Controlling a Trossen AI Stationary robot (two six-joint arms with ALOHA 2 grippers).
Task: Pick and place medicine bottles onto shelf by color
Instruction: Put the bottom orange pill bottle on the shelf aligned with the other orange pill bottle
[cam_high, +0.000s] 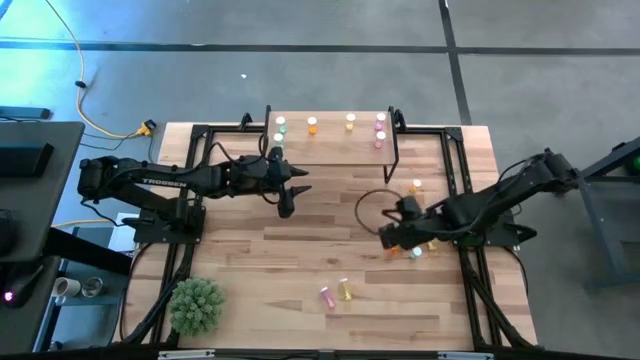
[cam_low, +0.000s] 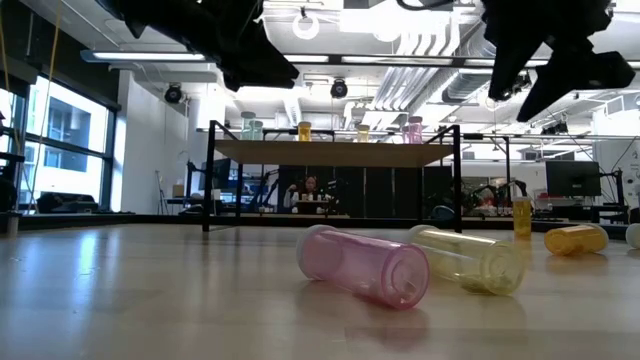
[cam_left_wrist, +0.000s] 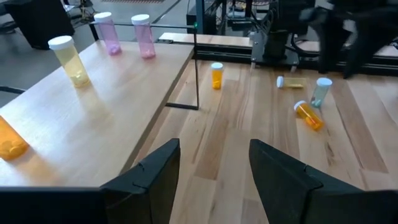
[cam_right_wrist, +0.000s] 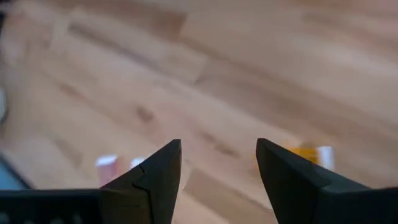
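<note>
Left gripper (cam_high: 289, 200) hovers open and empty just near of the shelf (cam_high: 330, 148); right gripper (cam_high: 388, 238) open, empty, above fallen medicine bottles (cam_high: 424, 247).

The middle of the large light-wood tabletop (cam_high: 300, 250) lies bare, giving an open lane between both arms. Near its front edge a translucent pink bottle (cam_low: 365, 264) and a yellow bottle (cam_low: 468, 259) lie toppled side by side. Upright white-capped bottles (cam_high: 312, 125) crowd the far edge of the low light-wood shelf on black legs (cam_high: 330, 150), and a small green spiky plant (cam_high: 196, 305) blocks the front-left corner.
</note>
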